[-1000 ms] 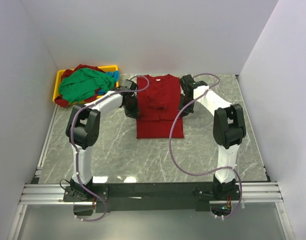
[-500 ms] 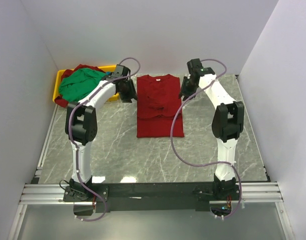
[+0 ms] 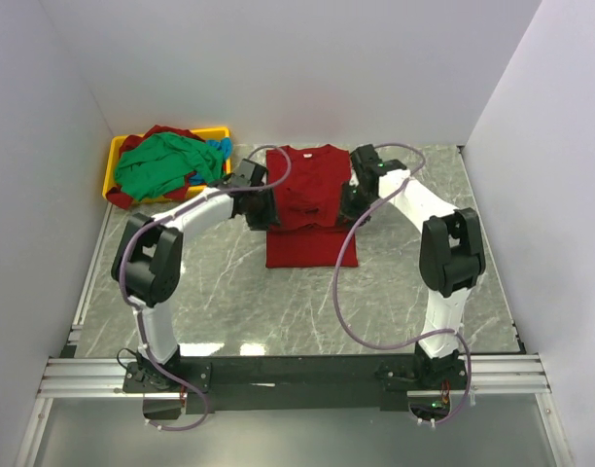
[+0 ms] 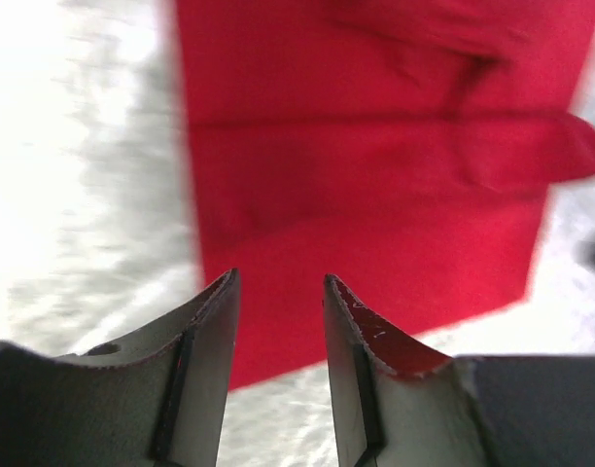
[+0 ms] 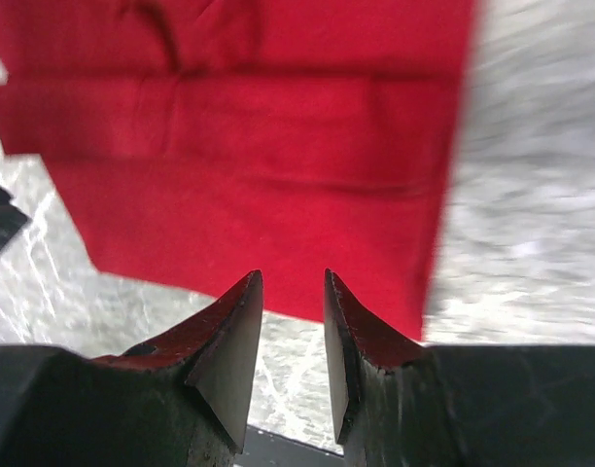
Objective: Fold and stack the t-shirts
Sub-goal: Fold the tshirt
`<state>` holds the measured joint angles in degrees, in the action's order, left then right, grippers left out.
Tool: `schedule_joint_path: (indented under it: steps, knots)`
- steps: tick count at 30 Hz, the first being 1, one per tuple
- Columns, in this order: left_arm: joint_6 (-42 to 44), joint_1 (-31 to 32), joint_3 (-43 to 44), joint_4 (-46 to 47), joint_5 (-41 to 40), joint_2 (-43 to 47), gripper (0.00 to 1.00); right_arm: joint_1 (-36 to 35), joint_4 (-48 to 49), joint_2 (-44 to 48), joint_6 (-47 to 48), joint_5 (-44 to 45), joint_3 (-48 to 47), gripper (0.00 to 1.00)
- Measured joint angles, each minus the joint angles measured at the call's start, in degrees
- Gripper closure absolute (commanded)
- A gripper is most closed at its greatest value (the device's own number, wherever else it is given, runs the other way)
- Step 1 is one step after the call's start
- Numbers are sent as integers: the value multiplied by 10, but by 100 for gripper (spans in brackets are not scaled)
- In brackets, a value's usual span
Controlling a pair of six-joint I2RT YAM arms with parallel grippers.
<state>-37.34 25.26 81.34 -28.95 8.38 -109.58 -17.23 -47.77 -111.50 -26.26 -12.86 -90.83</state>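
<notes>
A deep red t-shirt (image 3: 312,248) lies flat on the marble table, collar at the far end, its sides folded in to a narrow strip. My left gripper (image 3: 262,206) hovers at its left edge, and my right gripper (image 3: 349,202) at its right edge. In the left wrist view the left gripper (image 4: 280,282) is open and empty above the red cloth (image 4: 375,175). The right gripper (image 5: 294,277) is also open and empty, just over the shirt's (image 5: 259,146) hem corner. More t-shirts sit heaped at the back left: green (image 3: 161,165), blue (image 3: 220,148) and red (image 3: 161,131).
The heap fills a yellow tray (image 3: 113,156) in the back left corner. White walls close the table on three sides. Purple cables loop from both arms over the table, the right one across the shirt's lower right corner (image 3: 338,263).
Both grippers were shut at the shirt's sides, then opened and lifted toward the back. They have since come back down beside the shirt's middle.
</notes>
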Motion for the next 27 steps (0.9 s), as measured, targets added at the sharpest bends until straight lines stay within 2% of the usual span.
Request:
schedule_joint_path:
  steps: [6,11,16,27]
  knots:
    - [-28,53,-51,83,19,37,56,-41,24,5,-1,-24,25,61]
    - [-45,64,-110,132,31,37,56,-44,43,-7,-3,-30,22,61]
    - [-54,64,-156,159,33,37,56,-44,53,-42,-9,-31,17,61]
    - [-52,90,-179,191,20,37,57,-44,62,-85,-14,-19,-4,61]
